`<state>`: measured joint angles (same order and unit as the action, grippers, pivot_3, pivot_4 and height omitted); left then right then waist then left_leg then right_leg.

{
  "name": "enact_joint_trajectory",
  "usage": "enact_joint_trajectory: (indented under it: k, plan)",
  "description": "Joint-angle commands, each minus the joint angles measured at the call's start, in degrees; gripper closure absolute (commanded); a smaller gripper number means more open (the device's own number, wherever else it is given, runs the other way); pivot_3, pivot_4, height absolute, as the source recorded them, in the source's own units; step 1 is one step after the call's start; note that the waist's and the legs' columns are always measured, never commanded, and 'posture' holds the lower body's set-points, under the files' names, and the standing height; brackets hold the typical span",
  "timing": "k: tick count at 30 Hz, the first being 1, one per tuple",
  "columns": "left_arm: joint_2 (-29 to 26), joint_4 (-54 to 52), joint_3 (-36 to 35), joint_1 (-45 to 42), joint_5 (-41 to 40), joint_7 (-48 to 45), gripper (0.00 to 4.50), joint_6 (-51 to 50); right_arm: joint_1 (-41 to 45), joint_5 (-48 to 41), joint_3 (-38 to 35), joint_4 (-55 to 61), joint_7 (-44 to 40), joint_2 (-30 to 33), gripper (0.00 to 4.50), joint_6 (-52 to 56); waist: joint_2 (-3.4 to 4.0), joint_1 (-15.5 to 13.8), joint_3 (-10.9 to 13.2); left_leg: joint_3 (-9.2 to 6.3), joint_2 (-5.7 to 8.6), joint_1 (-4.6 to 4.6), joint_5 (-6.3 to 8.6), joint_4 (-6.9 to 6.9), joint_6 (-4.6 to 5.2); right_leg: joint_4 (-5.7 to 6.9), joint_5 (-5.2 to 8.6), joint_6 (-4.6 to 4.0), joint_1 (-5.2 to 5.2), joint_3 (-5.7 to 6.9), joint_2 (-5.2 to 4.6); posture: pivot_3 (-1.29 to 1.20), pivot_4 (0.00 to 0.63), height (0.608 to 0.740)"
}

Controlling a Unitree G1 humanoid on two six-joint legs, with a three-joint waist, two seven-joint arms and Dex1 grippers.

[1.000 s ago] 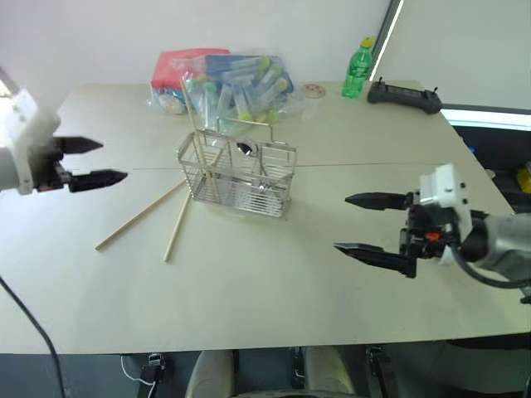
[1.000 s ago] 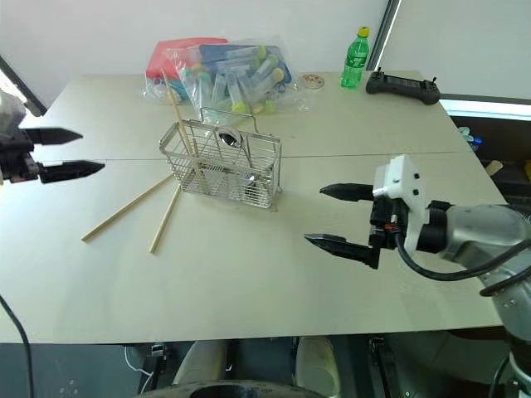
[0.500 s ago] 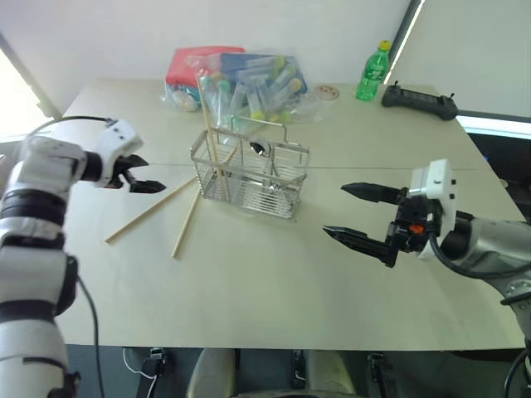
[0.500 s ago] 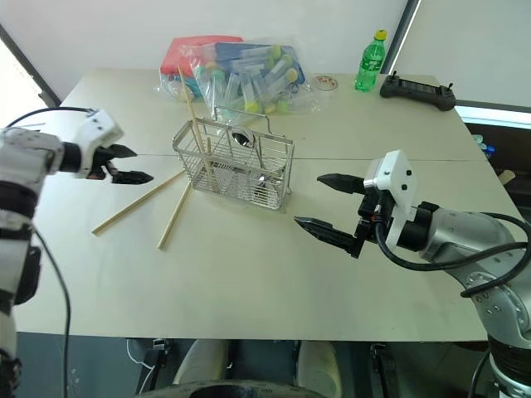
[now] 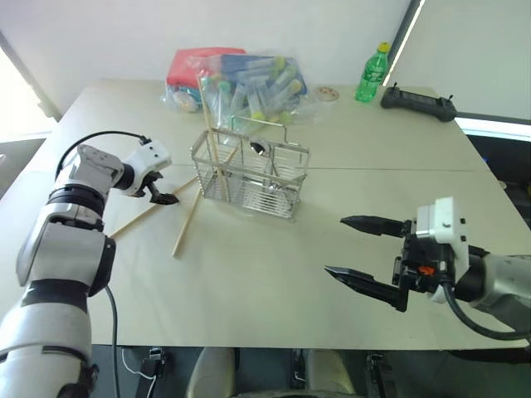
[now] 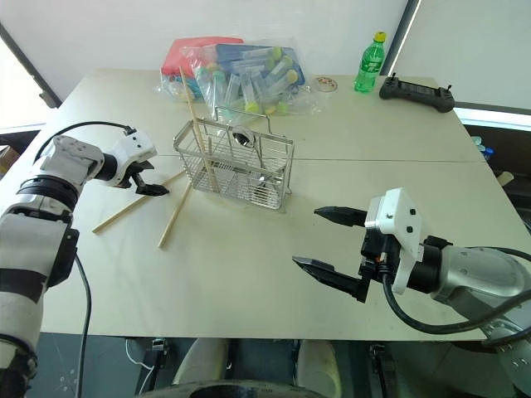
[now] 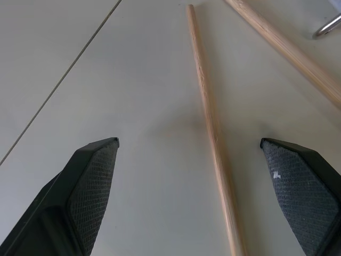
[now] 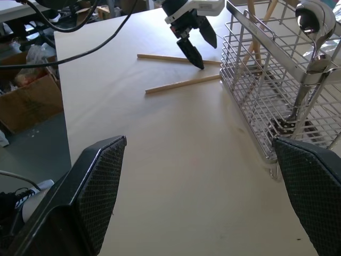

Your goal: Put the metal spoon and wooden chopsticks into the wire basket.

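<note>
Two chopsticks (image 5: 149,211) are being shown flat on the table (image 5: 274,274) in the left eye view, just left of the basket (image 5: 249,178), their long axes running from near the basket's foot out toward the table's near-left side. A third chopstick (image 5: 209,124) is standing upright in the basket's left end, and the spoon (image 5: 259,151) is already being held there bowl-up. The left gripper (image 5: 162,192) is being held low over the outer stick, jaws apart, far nearer to it than the right gripper (image 5: 365,253), which is being kept open above bare table well to the right of the basket.

Seen from the right eye, the same layout is being repeated, with the left fingertips just above the outer stick.

Through the left wrist, that stick (image 7: 210,128) is being framed between the open fingers (image 7: 93,176), nearer one of them, running lengthwise along the pointing direction and across the closing line, so a pinch looks well set once the gripper is lowered.

Through the right wrist, both loose sticks (image 8: 181,84) are being seen beyond its spread fingers (image 8: 101,181).
</note>
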<state>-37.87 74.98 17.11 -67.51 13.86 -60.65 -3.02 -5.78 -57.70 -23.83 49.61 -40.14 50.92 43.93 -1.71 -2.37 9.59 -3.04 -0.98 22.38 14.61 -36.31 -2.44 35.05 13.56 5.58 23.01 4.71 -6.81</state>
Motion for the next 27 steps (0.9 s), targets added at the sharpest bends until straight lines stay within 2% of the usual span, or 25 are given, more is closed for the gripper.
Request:
enact_joint_trajectory:
  k: [1, 8, 14, 17, 19, 21, 22, 24, 27]
  plan:
    - [1.4, 1.0, -0.7, -1.9, 1.5, 2.7, 0.00, 0.1, -1.0, -1.8, -2.3, 2.5, 0.7, 0.5, 0.01, -1.3, 0.02, -0.1, 0.0, -0.01, 0.00, 0.00, 0.00, 0.00, 0.00, 0.00, 0.00, -0.01, 0.00, 0.01, 0.00, 0.00, 0.150, 0.691]
    - [4.5, 2.1, -1.0, -3.5, 3.3, 5.8, 0.00, -0.8, -6.3, -1.7, -4.2, 4.8, -2.2, 2.3, 0.01, -2.3, 0.05, -0.2, 0.0, -0.08, 0.00, 0.02, 0.00, -0.12, 0.00, -0.02, -0.02, 0.01, -0.18, 0.11, -0.02, 0.00, 0.150, 0.691]
    - [5.8, 2.7, -1.0, -3.7, 5.0, 7.1, 0.00, -1.8, -6.1, -2.5, -4.4, 4.5, 0.5, 1.9, 0.01, -2.6, 0.05, -0.1, 0.0, -0.09, 0.00, -0.02, 0.00, -0.16, 0.00, -0.02, -0.02, 0.02, -0.24, 0.13, -0.03, 0.00, 0.150, 0.691]
    - [5.8, 2.8, -1.7, -3.6, 4.9, 6.5, 0.87, -2.7, -6.3, -3.1, -4.5, 4.6, 1.1, 2.0, 0.00, -2.7, 0.06, -0.1, 0.0, -0.11, 0.00, -0.04, 0.00, -0.18, 0.00, -0.03, 0.03, 0.04, -0.28, 0.14, -0.03, 0.00, 0.150, 0.691]
    - [5.8, 2.8, -2.0, -3.5, 4.9, 6.4, 1.81, -2.9, -6.4, -3.4, -4.8, 4.6, 1.4, 2.1, 0.00, -2.8, 0.06, 0.0, 0.0, -0.11, 0.00, -0.04, 0.00, -0.20, -0.01, -0.03, 0.03, 0.04, -0.28, 0.14, -0.03, 0.00, 0.150, 0.691]
    - [5.7, 2.9, -2.2, -3.3, 4.9, 6.5, 2.94, -3.1, -6.5, -3.8, -5.2, 4.3, 1.5, 2.3, 0.00, -2.9, 0.06, 0.1, 0.0, -0.11, 0.00, -0.04, 0.00, -0.21, 0.00, -0.03, 0.02, 0.04, -0.27, 0.14, -0.03, 0.00, 0.150, 0.691]
    - [5.6, 2.8, -2.3, -3.2, 4.9, 6.5, 3.31, -3.1, -6.5, -4.0, -5.4, 4.2, 1.5, 2.4, 0.00, -2.9, 0.06, 0.1, 0.0, -0.11, 0.00, -0.03, 0.00, -0.21, 0.00, -0.03, 0.02, 0.05, -0.27, 0.15, -0.03, 0.00, 0.150, 0.691]
    - [5.5, 2.9, -2.6, -3.0, 5.0, 6.4, 4.46, -3.1, -6.2, -4.4, -5.5, 4.0, 1.7, 2.6, 0.00, -2.9, 0.05, 0.1, 0.0, -0.11, 0.00, -0.01, 0.00, -0.20, 0.00, -0.03, 0.01, 0.06, -0.25, 0.15, -0.03, 0.00, 0.150, 0.691]
    - [5.4, 2.9, -3.2, -2.8, 4.9, 6.5, 4.46, -3.6, -5.6, -4.7, -5.3, 3.3, 1.7, 3.0, 0.00, -2.9, 0.05, 0.1, 0.0, -0.11, 0.00, 0.00, 0.00, -0.20, 0.00, -0.03, -0.10, -0.07, -0.24, 0.15, -0.03, 0.00, 0.150, 0.691]
